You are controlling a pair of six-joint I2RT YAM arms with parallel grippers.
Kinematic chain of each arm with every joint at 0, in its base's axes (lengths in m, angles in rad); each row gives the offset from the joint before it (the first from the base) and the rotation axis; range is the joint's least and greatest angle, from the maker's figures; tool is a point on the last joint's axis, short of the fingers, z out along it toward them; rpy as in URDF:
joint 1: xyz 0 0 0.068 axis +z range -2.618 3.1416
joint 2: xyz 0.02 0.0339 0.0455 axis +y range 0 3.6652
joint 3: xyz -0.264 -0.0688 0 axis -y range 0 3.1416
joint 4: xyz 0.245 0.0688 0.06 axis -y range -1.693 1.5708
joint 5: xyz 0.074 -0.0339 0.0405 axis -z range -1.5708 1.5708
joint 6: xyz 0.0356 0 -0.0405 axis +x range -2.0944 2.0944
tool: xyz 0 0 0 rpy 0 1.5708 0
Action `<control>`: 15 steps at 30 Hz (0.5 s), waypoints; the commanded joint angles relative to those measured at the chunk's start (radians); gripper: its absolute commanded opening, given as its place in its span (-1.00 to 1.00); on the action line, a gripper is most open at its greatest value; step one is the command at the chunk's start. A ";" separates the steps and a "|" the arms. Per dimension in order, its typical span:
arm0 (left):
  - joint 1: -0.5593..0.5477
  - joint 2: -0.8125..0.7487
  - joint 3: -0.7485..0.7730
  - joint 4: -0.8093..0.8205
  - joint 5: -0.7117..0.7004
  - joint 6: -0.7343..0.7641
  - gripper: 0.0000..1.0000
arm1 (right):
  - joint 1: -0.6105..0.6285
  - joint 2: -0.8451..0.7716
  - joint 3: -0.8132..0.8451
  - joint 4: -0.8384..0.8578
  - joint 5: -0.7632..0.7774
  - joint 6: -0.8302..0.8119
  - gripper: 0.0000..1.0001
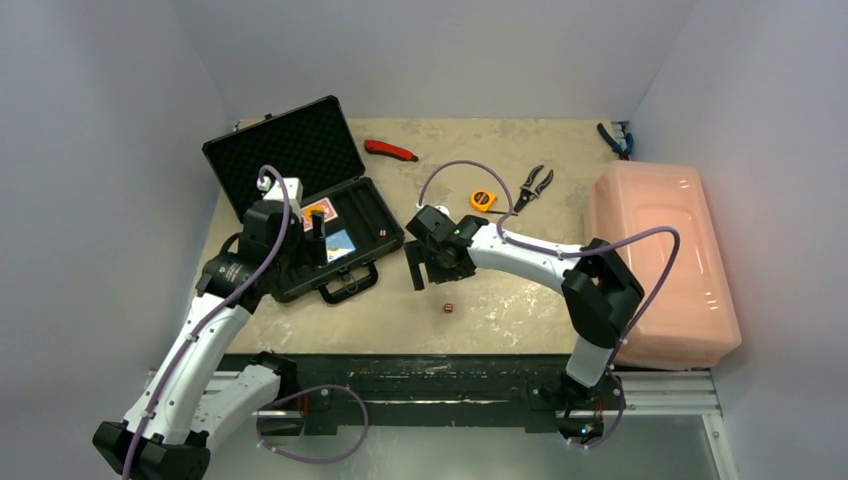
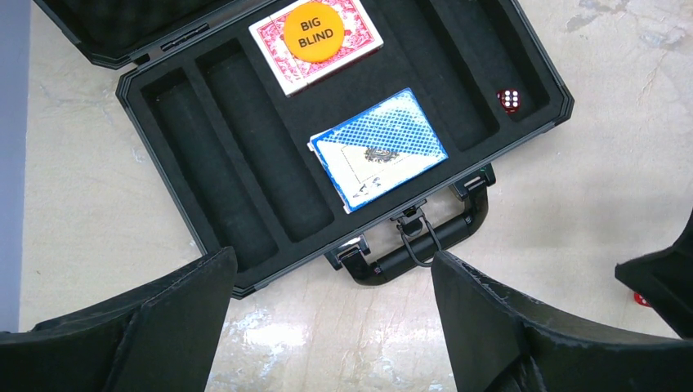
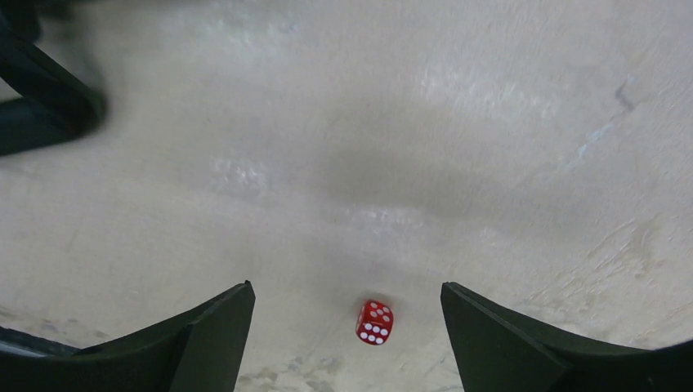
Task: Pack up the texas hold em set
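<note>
**Briefcase lying open at the left of the desk, one die sitting outside it**

Briefcase [image 1: 285,150] is lying open on the left part of the desk [image 1: 520,300], its lid leaning back and its handle [image 2: 417,249] facing the arms. Inside the foam tray, a red card deck [image 2: 282,69] is resting toward the hinge side with an orange disc [image 2: 315,30] reading "BIG BLIND" sitting on top of it. A blue card deck [image 2: 380,147] is lying just nearer the handle, slightly askew. A small red die [image 2: 509,100] is sitting in the rightmost slot. The left tool [image 2: 333,256] is hovering over the case's front edge with its fingers spread wide, gripping nothing.

Just right of the case, a second red die [image 3: 374,322] is lying on the bare desk. The right tool [image 3: 345,286] is hanging above it, fingers spread apart and empty, the die showing between them.

Farther back, a red-handled knife [image 1: 390,150], a yellow tape measure [image 1: 483,199] and pliers [image 1: 535,185] are lying on the desk. A pink bin [image 1: 660,260] is sitting upside down along the right edge.
</note>
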 commanded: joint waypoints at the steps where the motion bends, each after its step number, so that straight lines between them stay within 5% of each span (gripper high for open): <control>1: 0.007 0.000 0.021 0.005 0.003 0.021 0.78 | 0.006 -0.057 -0.070 0.023 -0.040 0.055 0.74; 15: 0.007 0.002 0.022 0.005 0.010 0.020 0.77 | 0.011 -0.053 -0.186 0.057 -0.111 0.100 -0.09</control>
